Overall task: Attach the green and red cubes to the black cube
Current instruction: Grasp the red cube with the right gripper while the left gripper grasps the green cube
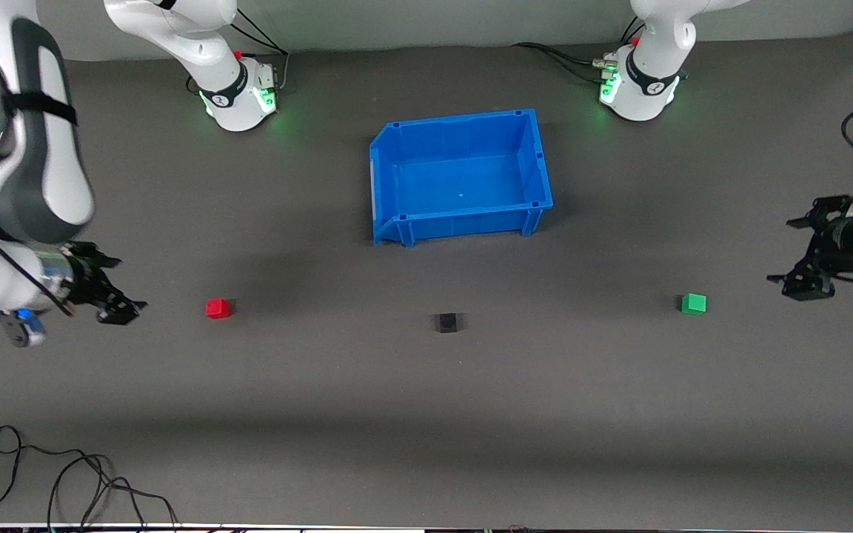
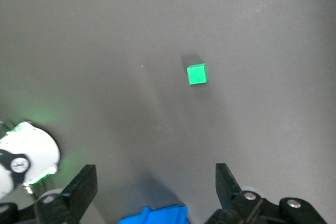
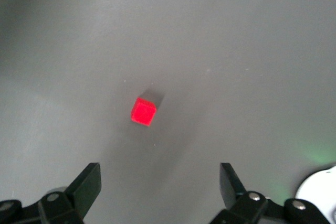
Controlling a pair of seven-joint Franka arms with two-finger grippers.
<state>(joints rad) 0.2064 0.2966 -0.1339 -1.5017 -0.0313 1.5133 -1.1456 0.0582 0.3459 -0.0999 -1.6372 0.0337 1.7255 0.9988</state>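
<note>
Black cube (image 1: pixel 447 323) sits flat between red cube (image 1: pixel 217 308) and green cube (image 1: pixel 693 303); left gripper (image 1: pixel 804 285) and right gripper (image 1: pixel 119 307) wide.

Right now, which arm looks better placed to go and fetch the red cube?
The right arm. Its open pincer hovers beside the red cube at that end of the table. The left pincer, also open, is by the green cube, with the black cube lying between.
</note>
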